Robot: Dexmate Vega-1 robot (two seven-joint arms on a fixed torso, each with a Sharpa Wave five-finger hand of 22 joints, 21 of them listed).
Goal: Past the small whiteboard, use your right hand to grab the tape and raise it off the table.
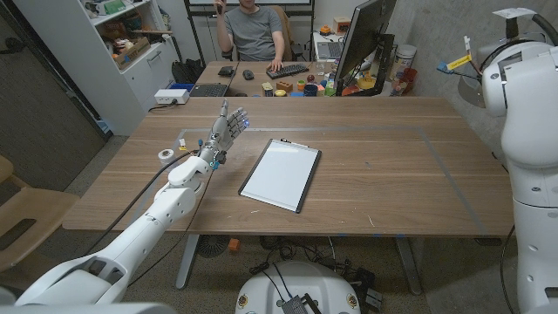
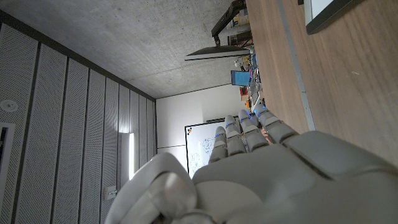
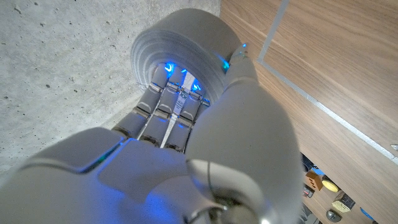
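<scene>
A small white roll of tape [image 1: 165, 154] lies on the wooden table [image 1: 384, 183] near its left edge. The small whiteboard [image 1: 281, 173] lies flat at the table's middle, to the right of the tape. My left hand [image 1: 228, 126] hovers between them, a little farther back, fingers stretched out and apart, holding nothing; those fingers [image 2: 249, 134] also show in the left wrist view. My right arm [image 1: 527, 96] is raised at the table's right side. My right hand [image 3: 161, 118] has its fingers inside a large grey roll of tape, holding it.
A thin taped outline [image 1: 440, 157] marks a rectangle on the table. A small coloured cable connector sticks out from my left wrist just behind the tape. Behind the table, a person [image 1: 253, 30] sits at a desk with a monitor [image 1: 362, 39], keyboard and toys. A chair [image 1: 22, 218] stands at the left.
</scene>
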